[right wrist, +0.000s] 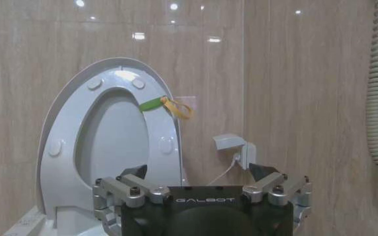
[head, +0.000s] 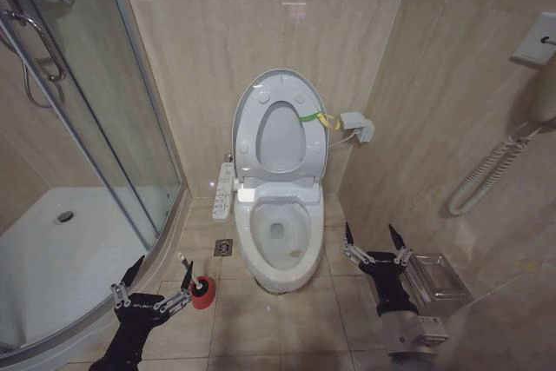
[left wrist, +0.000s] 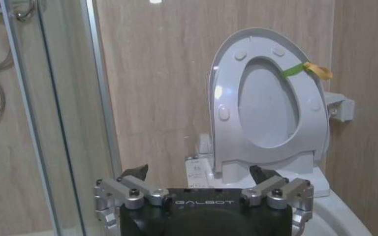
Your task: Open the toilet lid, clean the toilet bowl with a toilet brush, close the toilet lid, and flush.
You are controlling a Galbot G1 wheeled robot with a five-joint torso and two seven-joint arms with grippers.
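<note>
— Where was the toilet brush (head: 184, 268)?
— In its red cup (head: 202, 293), on the floor beside the toilet bowl (head: 278, 245). Toilet lid (head: 280, 128) stood raised.
— The end effectors?
— Left end effector (head: 155, 277) and right end effector (head: 373, 236) were spread wide, empty, flanking the bowl.

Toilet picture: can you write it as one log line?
toilet lid: up | toilet bowl: uncovered | toilet brush: in red holder | left tool: open, near brush | right tool: open, empty

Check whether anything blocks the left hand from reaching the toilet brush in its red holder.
Nothing visible does. The left hand hovers open just beside the toilet brush, which stands in its red holder on bare floor tile, next to the shower's curved base.
</note>
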